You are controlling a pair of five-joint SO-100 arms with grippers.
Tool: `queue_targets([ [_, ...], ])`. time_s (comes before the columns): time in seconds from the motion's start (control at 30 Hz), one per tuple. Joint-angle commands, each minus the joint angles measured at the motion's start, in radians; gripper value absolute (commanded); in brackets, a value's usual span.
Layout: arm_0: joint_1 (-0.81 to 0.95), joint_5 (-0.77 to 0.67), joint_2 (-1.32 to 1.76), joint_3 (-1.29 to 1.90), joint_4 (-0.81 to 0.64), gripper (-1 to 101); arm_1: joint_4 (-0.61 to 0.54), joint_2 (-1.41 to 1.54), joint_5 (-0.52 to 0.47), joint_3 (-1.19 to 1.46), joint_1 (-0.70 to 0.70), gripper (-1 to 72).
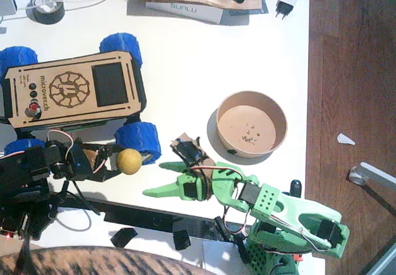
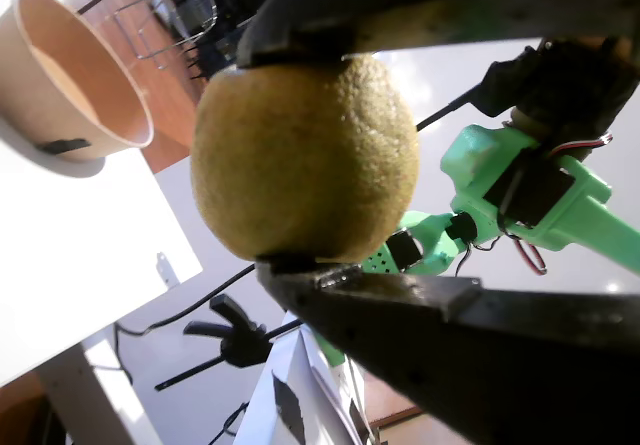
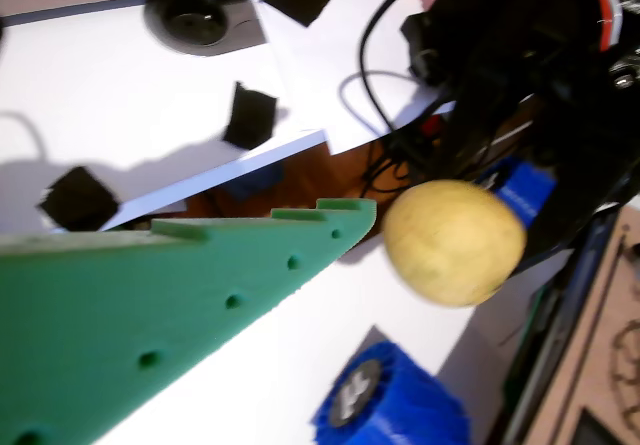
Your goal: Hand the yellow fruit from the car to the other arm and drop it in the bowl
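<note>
Two arms near handover: black left gripper (image 1: 121, 162) clamps the small dull-yellow round fruit (image 1: 129, 161); green right gripper (image 1: 166, 179), jaws parted and empty, should straddle it before release.

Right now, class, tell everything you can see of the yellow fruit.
The fruit is small, round and dull yellow, with finely pitted skin like a lemon's. The black left gripper clamps it between two fingers, off the car, beside a blue wheel. The green right gripper points at it, open, not touching.
</note>
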Motion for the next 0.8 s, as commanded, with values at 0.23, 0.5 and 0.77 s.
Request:
queue_targets([
  [0.23, 0.012, -0.012, 0.011, -0.025, -0.147, 0, -0.114, -0.124, 0.006, -0.192, -0.006, 38.8],
  [0.5, 0.049, -0.012, 0.008, -0.023, -0.206, 0, -0.149, -0.244, 0.006, -0.298, 0.0, 38.5],
  [0.77, 0.048, -0.012, 0.008, -0.023, -0.207, 0, -0.181, -0.341, 0.005, -0.38, 0.017, 38.5],
])
